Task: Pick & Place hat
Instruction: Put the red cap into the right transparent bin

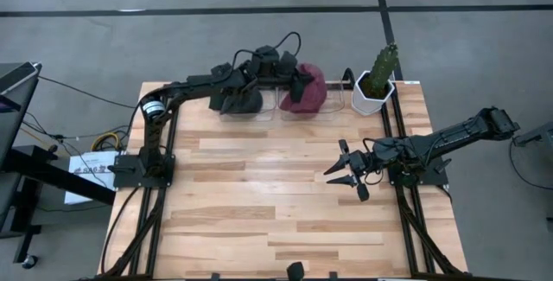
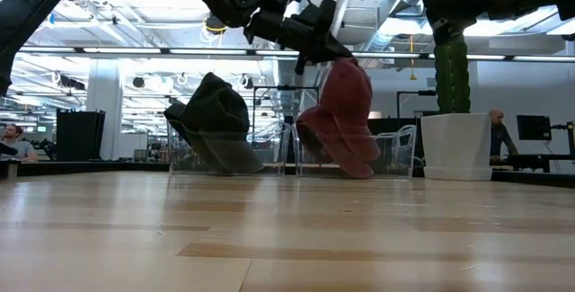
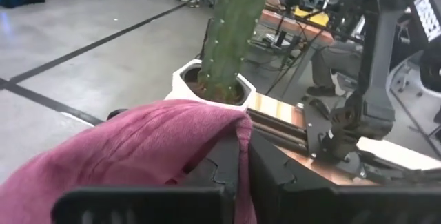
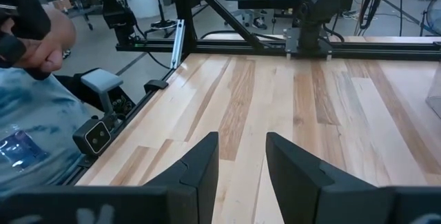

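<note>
A maroon hat (image 1: pixel 309 91) hangs at the table's far edge, over the right one of two clear bins (image 2: pixel 395 153). My left gripper (image 1: pixel 297 77) is above the hat and shut on it. The hat's lower part (image 2: pixel 346 153) reaches down inside that bin. A dark hat (image 1: pixel 244 101) sits in the left clear bin, showing in the low view as a dark hat (image 2: pixel 216 121) slumped against the bin's walls. My right gripper (image 1: pixel 350 170) hovers open over bare wood near the table's right side, far from both hats. My left gripper holds the maroon hat by a fold of cloth at its top (image 3: pixel 240 131), pinched between the two shut fingers (image 3: pixel 220 169). The fingers slant down from the table's left. The hat hangs below them (image 2: pixel 346 103) into the clear bin; whether it rests on the bottom I cannot tell.
A cactus in a white pot (image 1: pixel 377 84) stands just right of the bins, close to the held hat. Black frame rails (image 1: pixel 406 156) run along both table sides. A person's hand (image 4: pixel 41 41) shows beyond the table edge. Bare wood (image 1: pixel 259 194) fills the middle and near part.
</note>
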Robot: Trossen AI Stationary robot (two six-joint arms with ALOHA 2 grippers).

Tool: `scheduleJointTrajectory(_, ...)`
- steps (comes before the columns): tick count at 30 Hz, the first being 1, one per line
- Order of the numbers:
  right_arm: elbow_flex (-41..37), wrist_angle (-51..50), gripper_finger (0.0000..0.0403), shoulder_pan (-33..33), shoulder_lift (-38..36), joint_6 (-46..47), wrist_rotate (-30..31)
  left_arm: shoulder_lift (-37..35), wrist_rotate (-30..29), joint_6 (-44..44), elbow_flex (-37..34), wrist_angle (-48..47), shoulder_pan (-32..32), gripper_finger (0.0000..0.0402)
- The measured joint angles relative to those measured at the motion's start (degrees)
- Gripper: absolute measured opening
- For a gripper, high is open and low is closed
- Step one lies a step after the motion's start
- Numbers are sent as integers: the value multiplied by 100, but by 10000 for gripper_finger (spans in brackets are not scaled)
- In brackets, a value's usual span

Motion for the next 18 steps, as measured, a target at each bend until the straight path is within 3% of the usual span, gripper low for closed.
scheduleJointTrajectory(11, 0, -1, 113, 0, 2, 7, 1, 0, 2, 266, 0, -14, -2, 74)
scheduleJointTrajectory(18, 0, -173, 113, 1, 2, 210, 124, 0, 185, 266, 0, -16, 90, 83)
